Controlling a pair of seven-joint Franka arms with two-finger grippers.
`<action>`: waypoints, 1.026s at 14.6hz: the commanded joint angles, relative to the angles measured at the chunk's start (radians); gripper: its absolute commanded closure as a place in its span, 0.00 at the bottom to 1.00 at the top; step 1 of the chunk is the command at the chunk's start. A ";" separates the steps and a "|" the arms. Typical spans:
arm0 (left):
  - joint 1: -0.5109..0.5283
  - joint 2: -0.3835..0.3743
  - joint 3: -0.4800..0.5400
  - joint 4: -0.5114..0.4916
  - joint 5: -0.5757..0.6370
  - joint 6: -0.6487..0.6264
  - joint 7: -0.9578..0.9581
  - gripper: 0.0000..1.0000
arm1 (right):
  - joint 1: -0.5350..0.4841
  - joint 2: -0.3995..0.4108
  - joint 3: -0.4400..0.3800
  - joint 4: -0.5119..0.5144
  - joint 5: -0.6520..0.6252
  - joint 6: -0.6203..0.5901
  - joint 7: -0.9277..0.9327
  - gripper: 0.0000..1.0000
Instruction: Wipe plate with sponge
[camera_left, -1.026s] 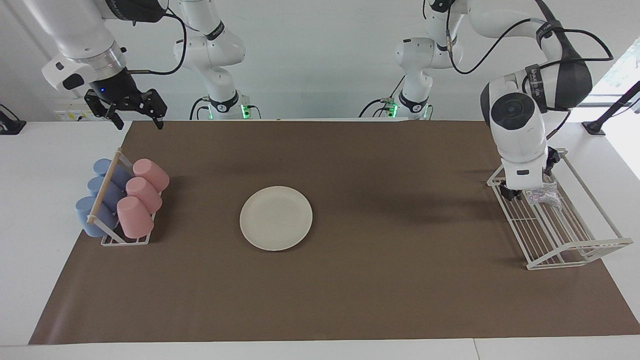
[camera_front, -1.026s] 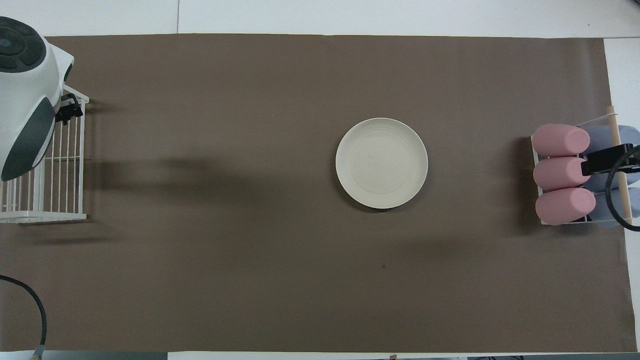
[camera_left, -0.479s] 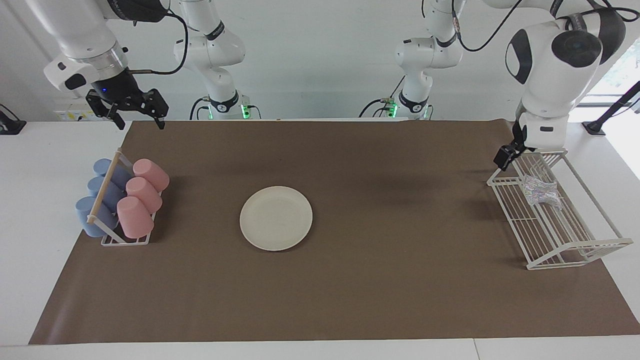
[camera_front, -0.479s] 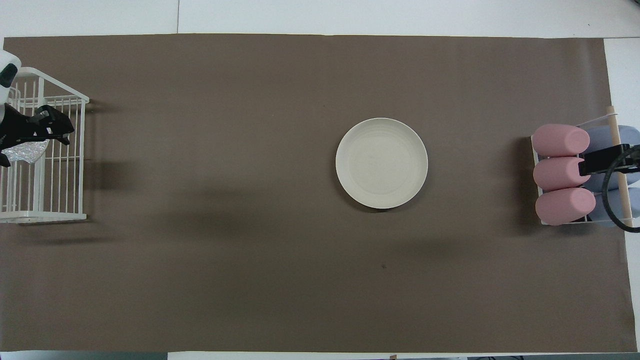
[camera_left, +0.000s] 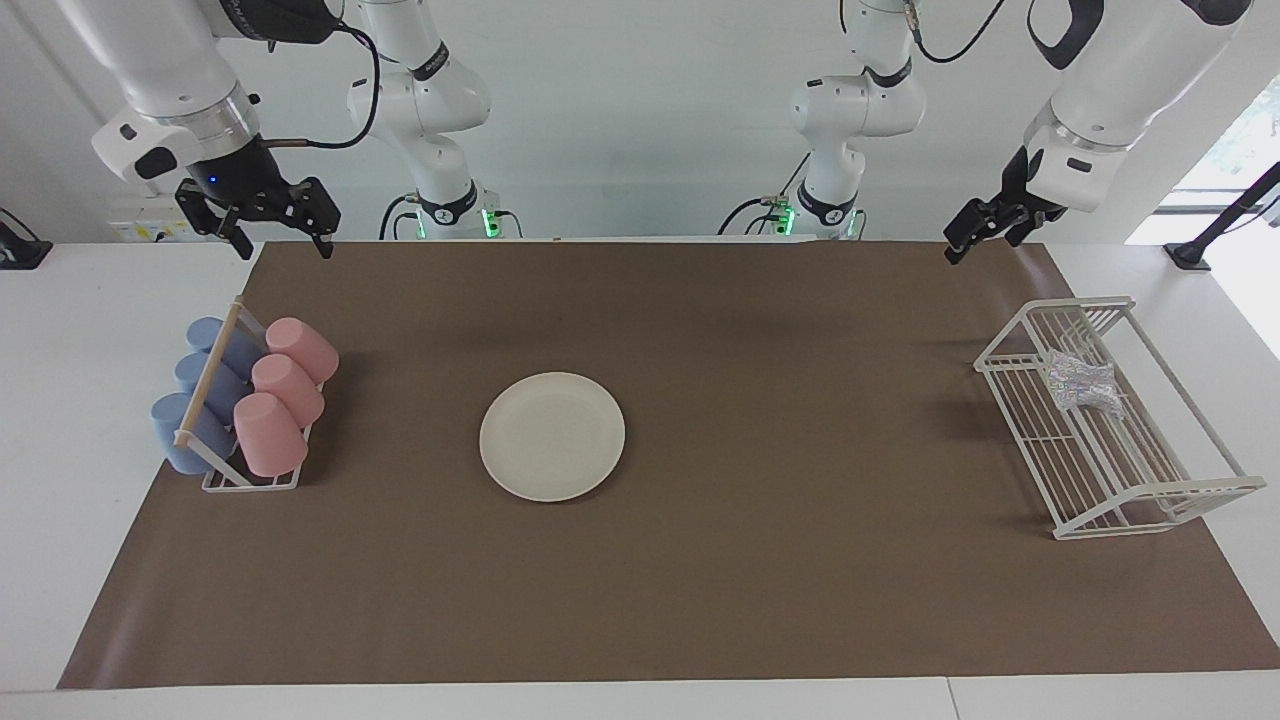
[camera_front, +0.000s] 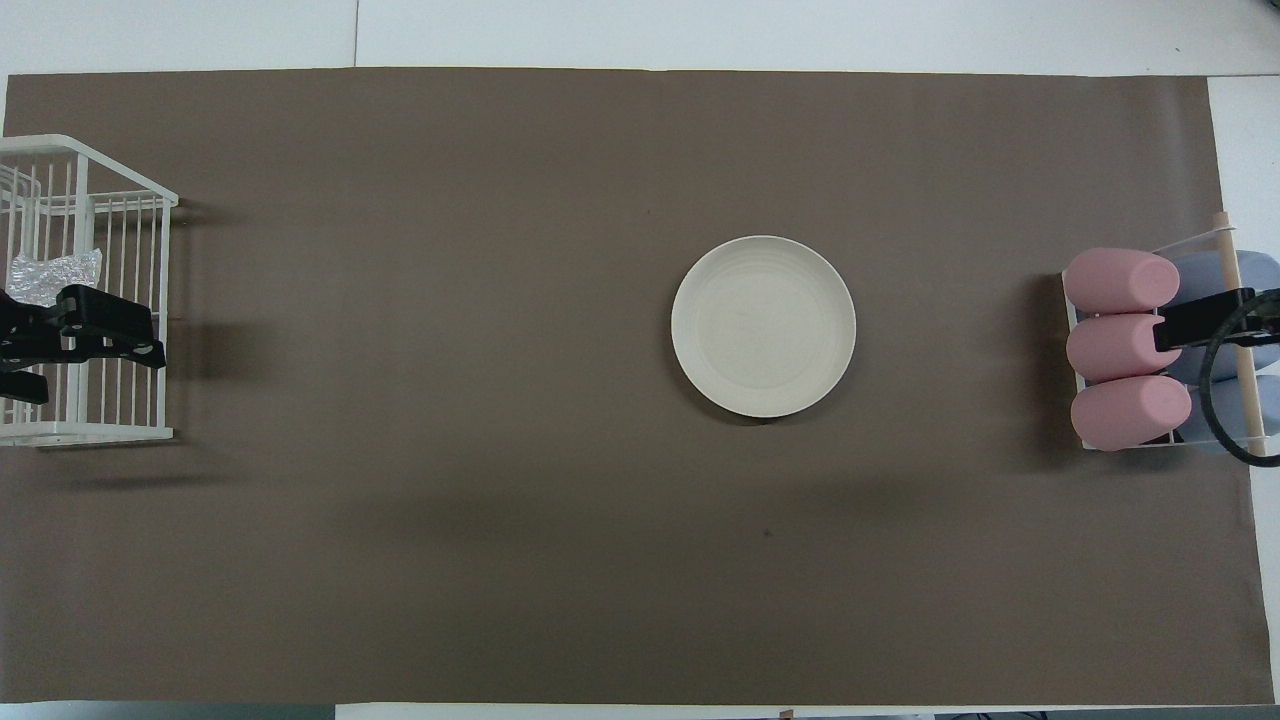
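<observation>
The cream-white plate (camera_left: 552, 436) lies flat on the brown mat at mid table; it also shows in the overhead view (camera_front: 763, 326). The silvery sponge (camera_left: 1080, 382) lies in the white wire rack (camera_left: 1160, 491) at the left arm's end; the overhead view shows the sponge (camera_front: 55, 275) in the rack (camera_front: 100, 435) too. My left gripper (camera_left: 982, 240) is open and empty, raised in the air over the mat edge beside the rack. In the overhead view the left gripper (camera_front: 100, 372) overlaps the rack. My right gripper (camera_left: 278, 240) is open and empty, and waits raised above the cup holder.
A cup holder (camera_left: 250, 482) with a wooden bar holds three pink cups (camera_left: 285, 385) and several blue cups (camera_left: 200, 400) at the right arm's end. The brown mat (camera_left: 800, 600) covers most of the white table.
My left gripper has lifted out of the wire rack and pulled back toward the robots. The sponge stays in the rack. The right arm has hardly moved.
</observation>
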 joint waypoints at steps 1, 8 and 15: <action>-0.005 -0.002 0.003 -0.014 -0.028 0.068 0.028 0.00 | -0.004 -0.009 0.004 0.001 -0.007 0.004 -0.020 0.00; -0.006 0.015 -0.013 0.020 0.045 0.050 0.152 0.00 | -0.004 -0.017 0.012 0.005 -0.002 0.004 -0.026 0.00; 0.005 0.007 -0.011 0.017 0.033 0.059 0.155 0.00 | -0.004 -0.017 0.018 0.005 -0.004 0.007 -0.026 0.00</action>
